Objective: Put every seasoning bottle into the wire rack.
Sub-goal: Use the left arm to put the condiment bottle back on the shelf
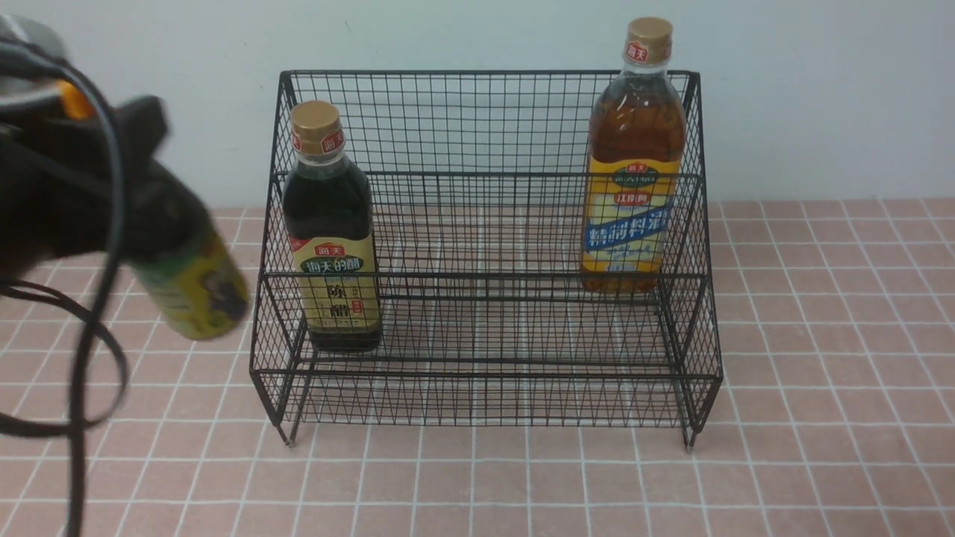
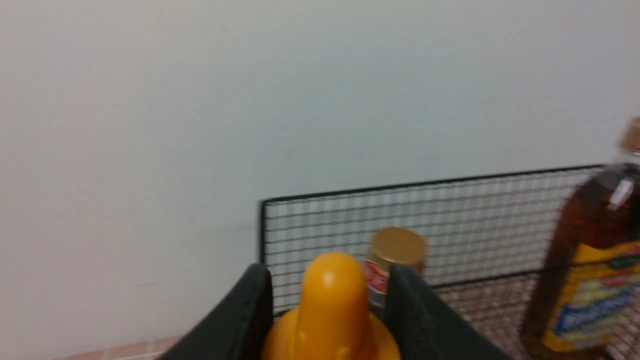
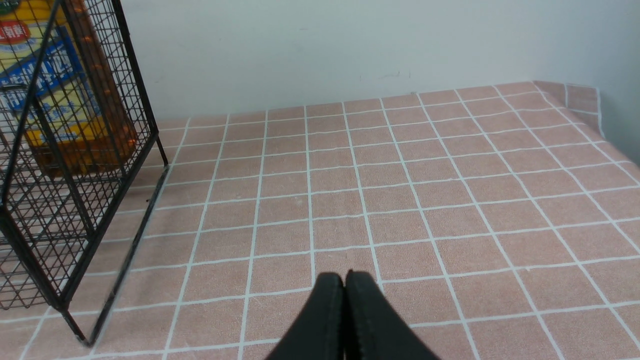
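The black wire rack (image 1: 485, 123) stands mid-table. The dark bottle with beige label and gold cap (image 1: 330, 231) stands in its lower tier at the left. The tall amber bottle with yellow-blue label (image 1: 633, 164) stands on its upper tier at the right. My left gripper (image 2: 330, 285) is shut on the small dark bottle with the orange nozzle (image 2: 332, 300). It holds the bottle (image 1: 198, 287) tilted in the air left of the rack. My right gripper (image 3: 345, 280) is shut and empty over the table right of the rack. It is out of the front view.
The pink tiled tablecloth (image 1: 821, 335) covers the table, with a pale wall (image 1: 821, 97) behind. The rack's right side and the amber bottle (image 3: 75, 115) show in the right wrist view. A black cable (image 1: 82, 358) hangs from my left arm.
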Robot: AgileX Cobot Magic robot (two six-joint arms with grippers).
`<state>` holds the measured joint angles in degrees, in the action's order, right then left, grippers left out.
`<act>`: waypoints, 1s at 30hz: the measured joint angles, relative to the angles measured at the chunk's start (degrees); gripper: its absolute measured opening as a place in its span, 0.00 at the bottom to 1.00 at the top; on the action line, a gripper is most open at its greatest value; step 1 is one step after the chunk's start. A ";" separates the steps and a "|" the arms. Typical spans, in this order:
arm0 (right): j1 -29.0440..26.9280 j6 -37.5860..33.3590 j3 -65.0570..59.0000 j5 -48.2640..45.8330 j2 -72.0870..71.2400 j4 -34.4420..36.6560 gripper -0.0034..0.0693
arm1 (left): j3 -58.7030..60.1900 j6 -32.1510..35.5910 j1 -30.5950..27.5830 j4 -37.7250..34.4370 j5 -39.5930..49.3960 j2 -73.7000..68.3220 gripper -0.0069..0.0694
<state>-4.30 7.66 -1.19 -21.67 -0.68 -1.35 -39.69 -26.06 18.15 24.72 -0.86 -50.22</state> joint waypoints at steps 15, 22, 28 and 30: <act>0.00 0.00 0.00 0.00 0.00 0.00 0.03 | 0.00 -3.63 7.56 4.25 -24.26 -19.82 0.44; 0.00 0.00 0.00 0.00 0.00 0.00 0.03 | 0.00 -3.78 7.63 5.67 -25.84 -25.90 0.44; 0.00 0.00 0.00 0.00 0.00 0.00 0.03 | 0.00 -3.66 7.63 8.55 -26.32 -29.04 0.44; 0.00 0.00 0.00 0.00 0.00 0.00 0.03 | 0.00 -3.66 7.63 9.54 -26.32 -29.88 0.44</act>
<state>-4.30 7.66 -1.19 -21.67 -0.68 -1.35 -39.69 -29.72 25.78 34.25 -27.19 -80.10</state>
